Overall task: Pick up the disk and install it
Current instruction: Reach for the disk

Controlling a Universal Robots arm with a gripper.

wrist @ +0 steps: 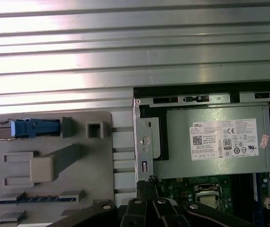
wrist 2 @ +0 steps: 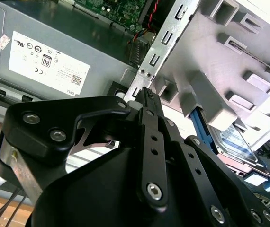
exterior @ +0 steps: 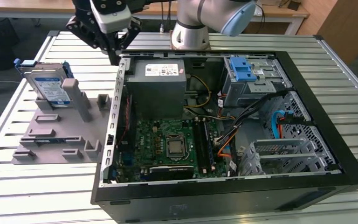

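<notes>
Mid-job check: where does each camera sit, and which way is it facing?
Exterior view: off the arm, raised, looking down on the open computer case, with the disk standing in the grey holder at the exterior view's left; arm and gripper at the far side.
First wrist view: on the arm, looking straight down at holder, disk and power supply; the gripper shows.
Second wrist view: on the arm, looking along the shut jaws toward the power supply.
Both wrist views share power supply, holder and gripper.
</notes>
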